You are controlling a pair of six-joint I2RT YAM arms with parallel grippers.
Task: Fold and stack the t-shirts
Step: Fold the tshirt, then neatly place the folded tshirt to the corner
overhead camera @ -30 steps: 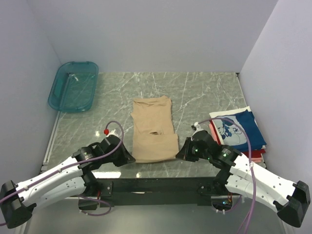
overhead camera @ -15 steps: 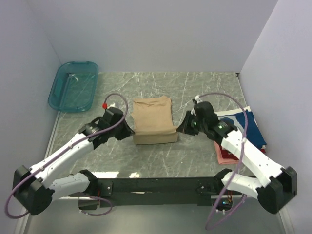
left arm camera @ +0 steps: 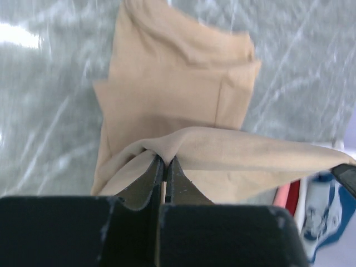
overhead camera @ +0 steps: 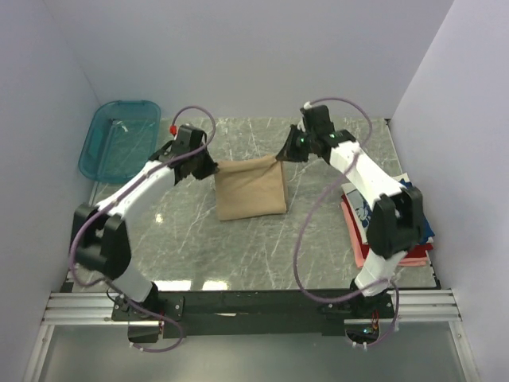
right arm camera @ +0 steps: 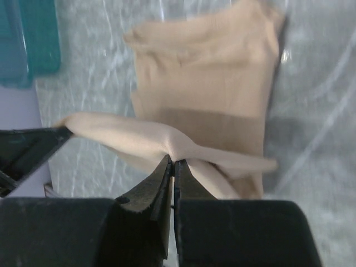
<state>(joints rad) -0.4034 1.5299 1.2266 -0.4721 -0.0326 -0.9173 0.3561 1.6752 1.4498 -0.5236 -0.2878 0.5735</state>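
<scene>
The tan t-shirt (overhead camera: 250, 189) lies folded over itself mid-table. My left gripper (overhead camera: 212, 166) is shut on its far left corner and my right gripper (overhead camera: 281, 156) is shut on its far right corner. The pinched edge hangs taut between them above the lower layer. The left wrist view shows the tan t-shirt (left arm camera: 178, 105) with my left gripper (left arm camera: 164, 161) pinching a fold. The right wrist view shows the tan t-shirt (right arm camera: 211, 78) with my right gripper (right arm camera: 172, 162) pinching the edge. The navy, red and pink t-shirts (overhead camera: 398, 219) lie stacked at the right edge.
A teal plastic basket (overhead camera: 119, 139) leans at the far left corner. The white back wall stands just behind both grippers. The right arm (overhead camera: 374, 183) reaches over the stack of shirts. The black rail (overhead camera: 254, 306) runs along the near edge.
Both grippers have carried the shirt's near edge away from the arms toward the far side, folding the shirt over itself. Both arms are now stretched far out.
</scene>
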